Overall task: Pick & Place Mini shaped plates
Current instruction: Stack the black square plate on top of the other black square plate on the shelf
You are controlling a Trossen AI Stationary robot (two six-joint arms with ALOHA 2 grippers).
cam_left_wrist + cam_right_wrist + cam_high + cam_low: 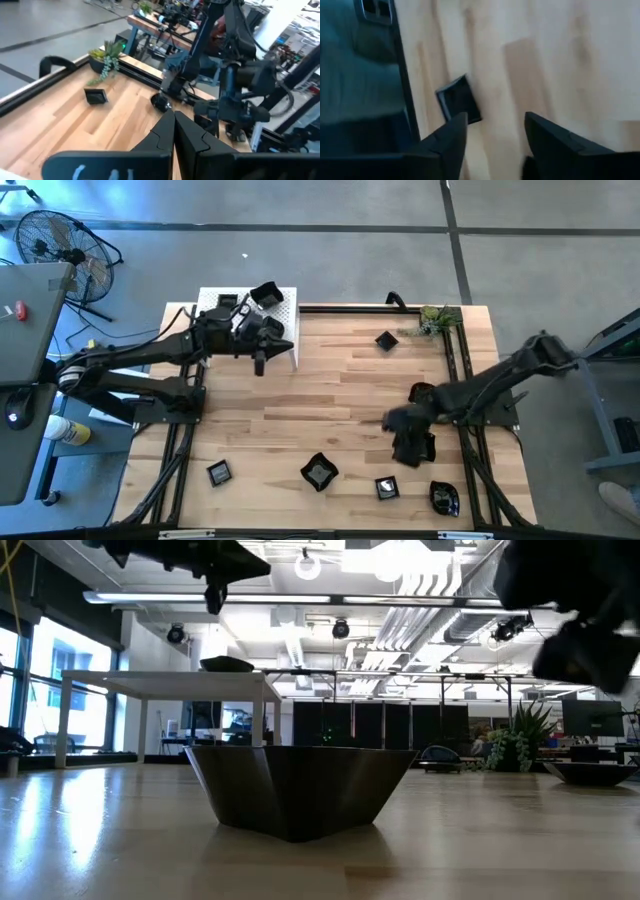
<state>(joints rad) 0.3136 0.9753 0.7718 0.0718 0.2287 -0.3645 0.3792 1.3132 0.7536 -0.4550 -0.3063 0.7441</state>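
Note:
Several mini shaped plates, small glossy black dishes, lie scattered on the wooden table: an angular one (pixel 318 471) (pixel 300 790), square ones (pixel 219 472) (pixel 387 487) (pixel 386 340) (pixel 95 95), and one at the near right (pixel 444 498). Two more (pixel 265 293) (pixel 225 302) rest on the white stand (pixel 285 330). My left gripper (pixel 260 364) (pixel 174 122) is shut and empty, hovering beside the stand. My right gripper (pixel 410 442) (pixel 495 127) is open and slants down over the table's right part. A square plate (pixel 460 100) lies just beyond its fingertips, apart from them.
A black frame rail (pixel 455 370) (pixel 402 75) runs along the table's right and far sides. A green plant sprig (pixel 436 319) (pixel 106 56) sits at the far right corner. Bare wood (pixel 320 405) lies in the table's middle.

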